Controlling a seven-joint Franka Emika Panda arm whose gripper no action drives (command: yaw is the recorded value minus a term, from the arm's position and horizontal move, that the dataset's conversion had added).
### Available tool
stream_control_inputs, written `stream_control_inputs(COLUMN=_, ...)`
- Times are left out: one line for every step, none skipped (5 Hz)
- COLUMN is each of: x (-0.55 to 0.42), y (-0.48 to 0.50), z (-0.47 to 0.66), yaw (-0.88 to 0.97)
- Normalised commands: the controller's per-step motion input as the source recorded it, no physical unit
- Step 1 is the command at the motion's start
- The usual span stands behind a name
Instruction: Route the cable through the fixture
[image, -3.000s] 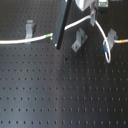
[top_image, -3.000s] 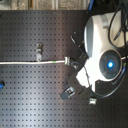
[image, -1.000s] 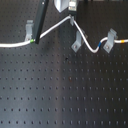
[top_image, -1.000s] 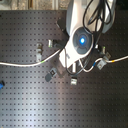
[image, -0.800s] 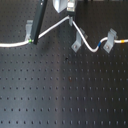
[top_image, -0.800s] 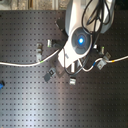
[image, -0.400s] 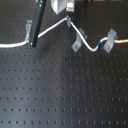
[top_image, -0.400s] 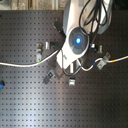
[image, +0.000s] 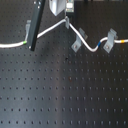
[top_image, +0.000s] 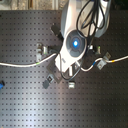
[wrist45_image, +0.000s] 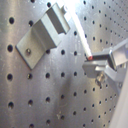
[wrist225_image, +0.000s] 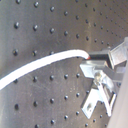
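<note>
The white cable (image: 50, 31) comes in from the first exterior view's left, with a green band (image: 25, 43). It rises to my gripper (image: 65, 21), which is shut on it. From there it drops across the forked top of the grey fixture (image: 77, 41), sags, then passes a second grey clip (image: 111, 38) by its yellow and blue marks. In the first wrist view the fixture (wrist45_image: 44, 36) stands beside my gripper (wrist45_image: 93, 61), and the cable (wrist45_image: 79, 31) runs past its upper corner. In the second wrist view the cable (wrist225_image: 45, 64) runs between the fingers (wrist225_image: 107, 55).
A black bar (image: 35, 25) hangs slanted from the arm, in front of the cable. In the second exterior view the arm (top_image: 75, 42) hides the gripper. Small clips stand around it (top_image: 42, 50), (top_image: 49, 80), (top_image: 72, 84), (top_image: 102, 64) on the black perforated board (image: 65, 95).
Since 3 s ago the gripper has carried the cable towards the first exterior view's left, past the fixture. Over the last second it has hardly moved.
</note>
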Motion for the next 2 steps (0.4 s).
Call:
stream_control_inputs(x=-0.009, y=-0.005, z=0.12, yaw=-0.52)
stream_control_inputs(x=-0.060, y=0.033, z=0.00, yaw=-0.69)
